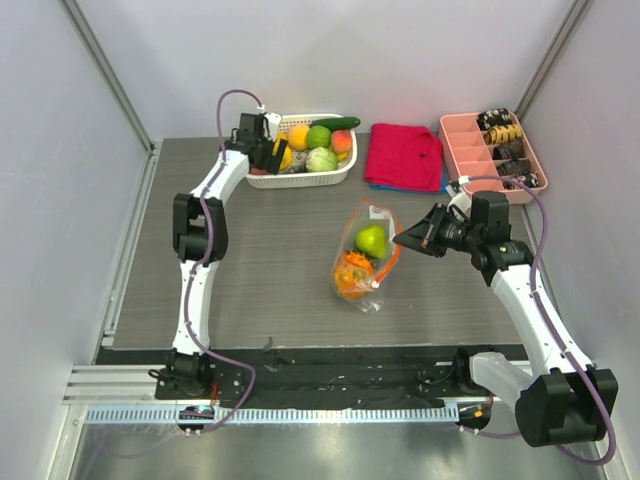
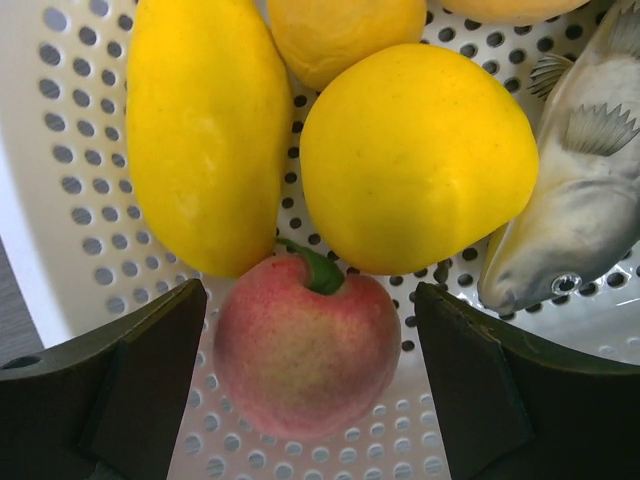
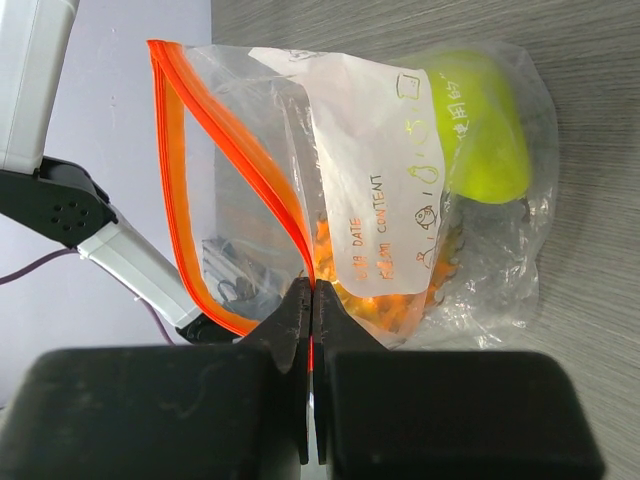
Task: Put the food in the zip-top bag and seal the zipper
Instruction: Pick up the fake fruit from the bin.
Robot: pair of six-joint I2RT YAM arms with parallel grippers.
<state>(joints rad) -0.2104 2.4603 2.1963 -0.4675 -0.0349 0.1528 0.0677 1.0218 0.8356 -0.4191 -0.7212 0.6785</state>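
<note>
The clear zip-top bag (image 1: 368, 255) lies mid-table with a green fruit (image 1: 371, 240) and a frilly orange piece (image 1: 352, 275) inside. My right gripper (image 1: 405, 238) is shut on the orange-red zipper strip (image 3: 235, 150) at the bag's mouth and holds the mouth open (image 3: 311, 290). My left gripper (image 1: 268, 152) is open over the white basket (image 1: 300, 178). In the left wrist view a pink peach (image 2: 305, 340) sits between its fingers (image 2: 150, 370), untouched, below yellow fruits (image 2: 415, 155).
The basket also holds a green cucumber (image 1: 335, 123), a pale cabbage (image 1: 321, 159) and a toy fish (image 2: 575, 200). A red cloth (image 1: 404, 155) lies at the back. A pink divided tray (image 1: 492, 155) with small items stands at back right.
</note>
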